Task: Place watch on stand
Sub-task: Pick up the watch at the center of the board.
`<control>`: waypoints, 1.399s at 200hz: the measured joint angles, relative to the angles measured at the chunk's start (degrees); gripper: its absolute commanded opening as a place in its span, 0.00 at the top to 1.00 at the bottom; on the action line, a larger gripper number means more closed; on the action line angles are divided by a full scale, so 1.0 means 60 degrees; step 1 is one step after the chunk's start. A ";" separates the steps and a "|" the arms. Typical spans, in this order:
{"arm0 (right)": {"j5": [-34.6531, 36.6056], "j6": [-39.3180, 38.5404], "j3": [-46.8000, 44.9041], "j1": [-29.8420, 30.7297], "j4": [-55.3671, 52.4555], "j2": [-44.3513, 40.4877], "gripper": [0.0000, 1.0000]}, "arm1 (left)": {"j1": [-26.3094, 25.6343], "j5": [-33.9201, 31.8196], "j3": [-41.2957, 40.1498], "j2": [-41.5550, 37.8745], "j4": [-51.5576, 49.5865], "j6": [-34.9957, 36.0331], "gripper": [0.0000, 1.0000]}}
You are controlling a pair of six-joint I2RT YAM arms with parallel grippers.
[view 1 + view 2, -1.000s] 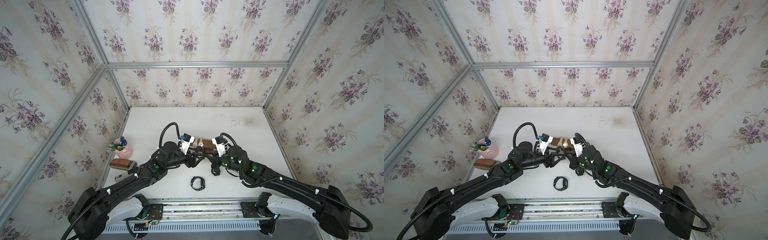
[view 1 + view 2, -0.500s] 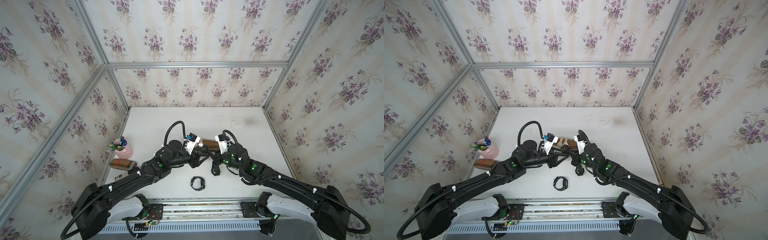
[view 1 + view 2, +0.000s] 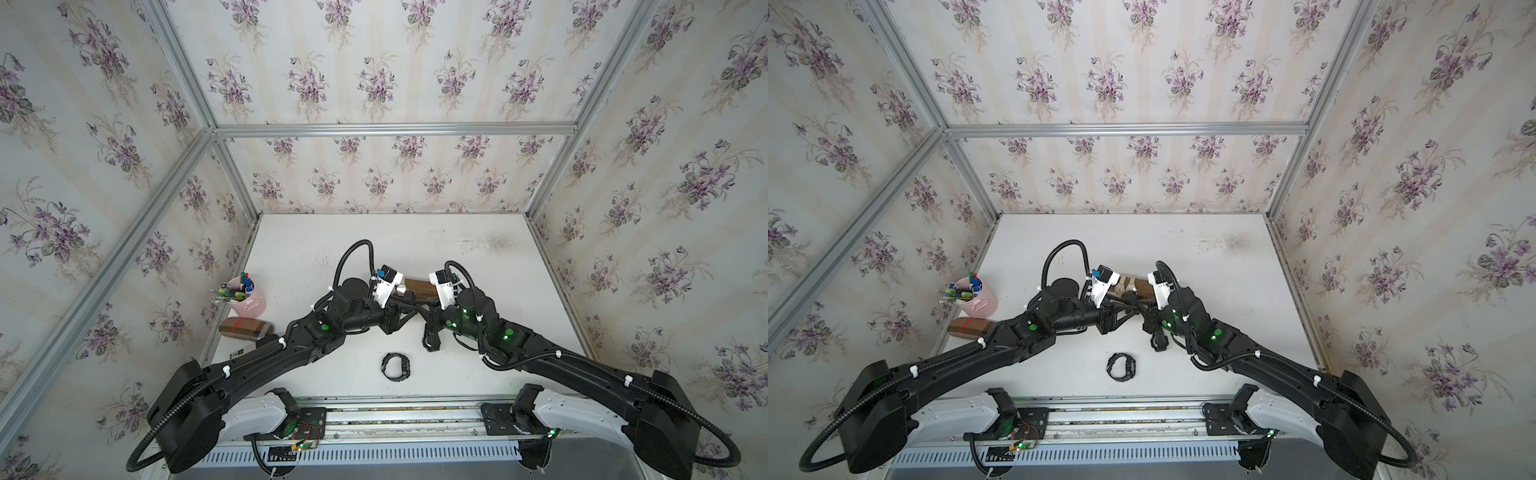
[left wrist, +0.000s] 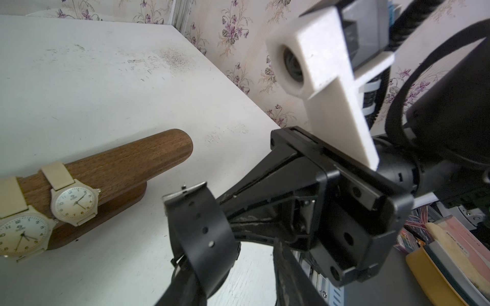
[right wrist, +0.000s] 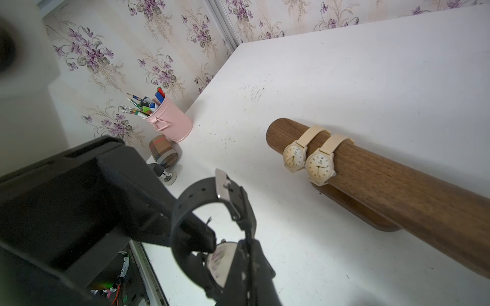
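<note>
In both top views the arms meet well above the table, just in front of the stand. A loose watch lies apart from them, nearer the robot.

In the left wrist view the right gripper, jaws closed, holds the buckled black watch off the table. The watch is near the stand's free end, where two cream watches already sit.

In the right wrist view the left gripper straddles the strap with one finger inside the loop. I cannot tell whether it clamps the strap.

This looks like a handover. To do it well, the loop should face the bar's end squarely, with no finger blocking its opening.
</note>
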 measured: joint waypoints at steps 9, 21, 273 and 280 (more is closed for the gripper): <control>0.0051 -0.0044 0.0007 0.0000 -0.0015 0.0000 1.00 | 0.0000 -0.0146 0.0091 0.0025 -0.0208 0.0066 0.47; 0.0255 -0.0142 0.0062 0.0051 -0.0095 0.0007 1.00 | -0.0004 -0.0372 0.0244 0.0066 -0.0561 0.0211 0.47; 0.3115 -0.1439 0.1647 0.1752 -0.1730 0.1005 0.94 | -0.0586 -0.4499 0.2000 0.0871 -0.4215 0.0849 0.96; 0.2998 -0.1468 0.1596 0.1749 -0.1723 0.0914 0.91 | -0.0583 -0.4401 0.1840 0.0790 -0.4054 0.0805 0.96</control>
